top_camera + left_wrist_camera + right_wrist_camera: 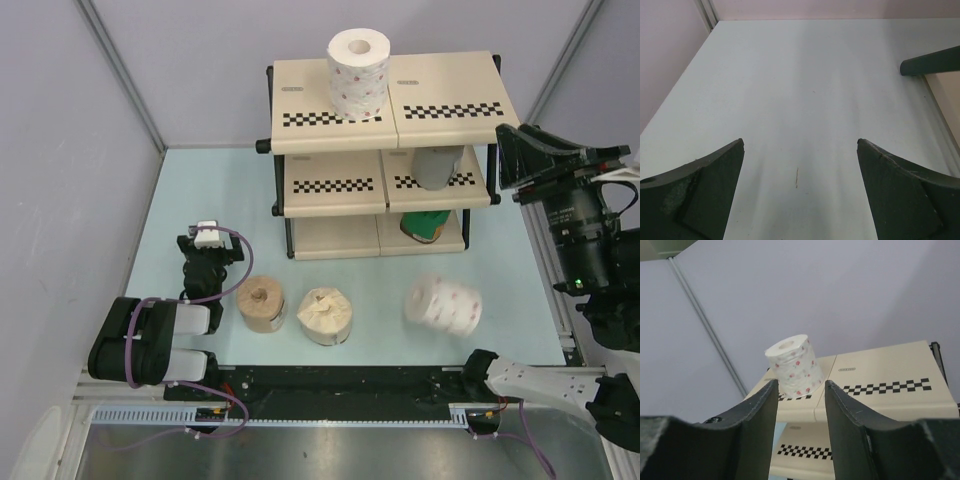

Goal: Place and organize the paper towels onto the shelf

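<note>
nearest, at 7 o'clock in the top view, sits the left arm [150, 342] on the desk [200, 190]. just past it three rolls are not yet shelved: tan roll [262, 304] at 7, cream roll [325, 316] at 6, dotted roll [443, 304] at 4, blurred and seemingly on its side. the shelf [440, 85] at 12 already carries a top roll [357, 75], grey roll [436, 165] and green roll [428, 222].

the dotted roll looks like the right arm's job. come down over it, square the fingers across its width and close gently so it neither rolls away nor crushes. then aim for a free panel on the shelf's left.

the right end effector [800, 387], up by the shelf's 3 o'clock side, is half spread and empty. the left end effector [801, 145] is spread wide over bare desk, grasping nothing.
</note>
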### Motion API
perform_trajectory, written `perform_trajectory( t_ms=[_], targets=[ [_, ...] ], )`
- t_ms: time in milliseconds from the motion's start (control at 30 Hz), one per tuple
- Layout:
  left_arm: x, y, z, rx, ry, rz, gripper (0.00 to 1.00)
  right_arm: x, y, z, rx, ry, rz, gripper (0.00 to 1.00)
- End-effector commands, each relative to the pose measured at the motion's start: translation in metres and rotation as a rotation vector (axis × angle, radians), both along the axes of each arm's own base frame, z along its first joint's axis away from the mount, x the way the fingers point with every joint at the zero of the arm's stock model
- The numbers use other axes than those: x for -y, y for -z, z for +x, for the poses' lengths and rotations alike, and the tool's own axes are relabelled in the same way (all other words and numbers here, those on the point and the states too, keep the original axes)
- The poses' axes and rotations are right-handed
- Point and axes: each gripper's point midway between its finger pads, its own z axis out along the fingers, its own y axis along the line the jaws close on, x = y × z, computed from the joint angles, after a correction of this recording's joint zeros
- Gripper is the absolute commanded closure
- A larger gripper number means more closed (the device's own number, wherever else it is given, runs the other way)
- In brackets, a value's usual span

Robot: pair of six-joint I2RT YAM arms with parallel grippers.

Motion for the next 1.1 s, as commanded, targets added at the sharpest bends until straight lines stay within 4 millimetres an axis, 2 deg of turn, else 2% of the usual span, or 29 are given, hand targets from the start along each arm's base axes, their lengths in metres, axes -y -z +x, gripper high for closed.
perform_trajectory(
  t_ms=[0, 100, 133, 200, 233, 300, 333, 433, 567, 633, 767, 1067],
  targets=[
    [0.002, -0.019, 0.005, 0.066, 0.015, -0.013, 0.0, 0.0, -0.008, 0.02, 0.005, 0.12, -0.042, 0.54],
    [0.003, -0.019, 0.005, 0.065, 0.017, -0.013, 0.0, -0.013, 0.024, 0.034, -0.068, 0.138, -0.09, 0.54],
    [0.003, -0.018, 0.005, 0.063, 0.017, -0.012, 0.0, -0.016, 0.047, 0.037, -0.101, 0.138, -0.119, 0.54],
    [0.002, -0.019, 0.005, 0.065, 0.015, -0.013, 0.0, -0.012, 0.066, 0.036, -0.134, 0.139, -0.108, 0.54],
    [0.003, -0.019, 0.005, 0.065, 0.017, -0.011, 0.0, -0.018, 0.089, 0.04, -0.187, 0.129, -0.12, 0.53],
    [0.003, -0.019, 0.005, 0.066, 0.017, -0.011, 0.0, -0.012, 0.106, 0.036, -0.235, 0.126, -0.098, 0.53],
    [0.003, -0.019, 0.005, 0.065, 0.017, -0.013, 0.0, -0.014, 0.121, 0.036, -0.283, 0.114, -0.088, 0.53],
    [0.003, -0.019, 0.005, 0.065, 0.017, -0.013, 0.0, -0.026, 0.165, 0.032, -0.396, 0.052, -0.141, 0.51],
    [0.003, -0.019, 0.005, 0.065, 0.017, -0.011, 0.0, -0.047, 0.228, 0.025, -0.584, -0.029, -0.157, 0.43],
    [0.003, -0.018, 0.005, 0.063, 0.017, -0.011, 0.0, -0.048, 0.256, 0.02, -0.666, -0.032, -0.179, 0.39],
    [0.002, -0.018, 0.005, 0.063, 0.015, -0.012, 0.0, -0.047, 0.297, 0.014, -0.789, -0.017, -0.184, 0.32],
    [0.003, -0.019, 0.005, 0.065, 0.017, -0.013, 0.0, -0.044, 0.39, -0.011, -1.092, 0.001, -0.247, 0.28]
  ],
)
